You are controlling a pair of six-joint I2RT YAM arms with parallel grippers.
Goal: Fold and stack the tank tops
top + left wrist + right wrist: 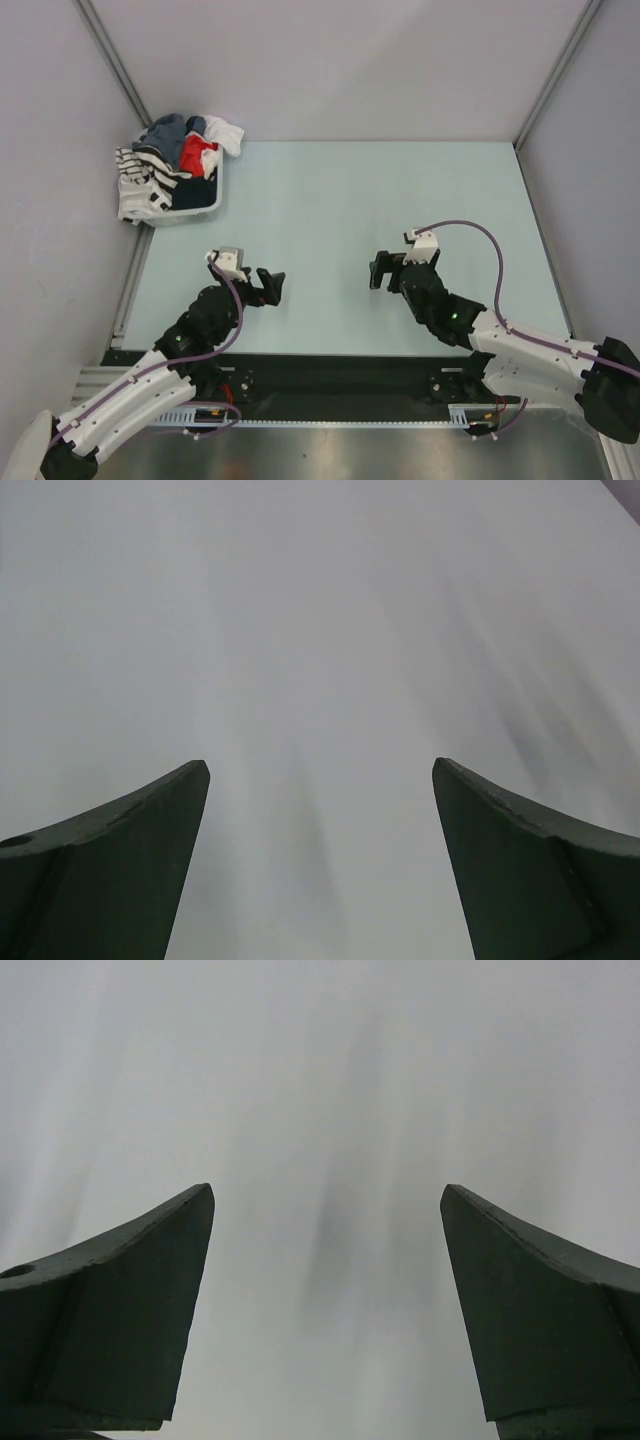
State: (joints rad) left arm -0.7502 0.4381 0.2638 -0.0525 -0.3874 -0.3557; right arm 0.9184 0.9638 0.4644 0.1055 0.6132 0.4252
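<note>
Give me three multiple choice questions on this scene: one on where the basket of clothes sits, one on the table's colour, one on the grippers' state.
1. The basket of clothes sits:
A) between the arms
B) at the table's far left corner
C) at the far right corner

2. The table is:
A) red
B) black
C) pale blue-green

3. The left gripper and right gripper are:
A) both open, empty
B) both shut on cloth
C) one holding a top

Answers:
1. B, the top view shows it far left.
2. C, the bare surface is that colour.
3. A, the fingers stand apart with nothing between.
</note>
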